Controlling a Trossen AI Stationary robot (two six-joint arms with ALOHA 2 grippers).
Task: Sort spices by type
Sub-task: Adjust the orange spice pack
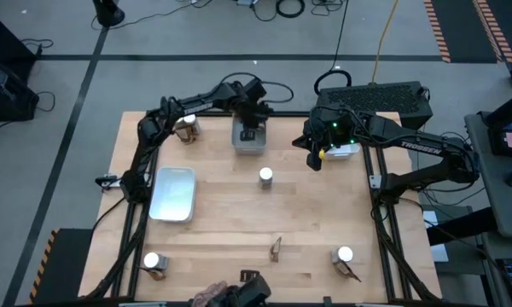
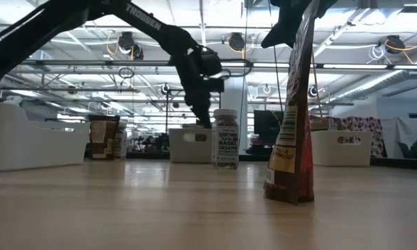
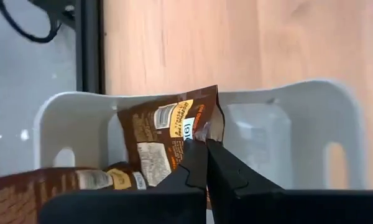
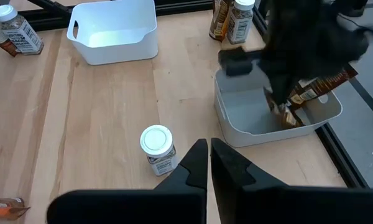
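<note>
Nearest the low camera, a flat dark-brown and orange spice packet [image 2: 292, 139] stands on end on the wooden table [image 1: 222, 230], its long axis upright and leaning slightly right; from above it shows as a thin sliver [image 1: 276, 248] near the table's near edge. Behind it, at mid-table, a white-capped glass spice jar [image 1: 265, 176] stands upright, cap up. At the far middle sits a grey rectangular plastic bin [image 1: 248, 142], and the left gripper [image 3: 206, 147] hangs over it with its jaws clamped on the top edge of another dark-brown and orange packet [image 3: 168, 134], which hangs tilted inside the bin, long axis roughly vertical; a second packet [image 3: 62, 186] leans tilted beside it, sticking out over the bin's rim. The right gripper [image 4: 209, 148] hovers to the right of that bin, above the table, jaws pressed together on nothing. A white rectangular tray [image 1: 173, 193] lies at the left. More jars and packets stand at the far-left corner [image 1: 186, 128] and both near corners [image 1: 154, 263] [image 1: 345, 257].
</note>
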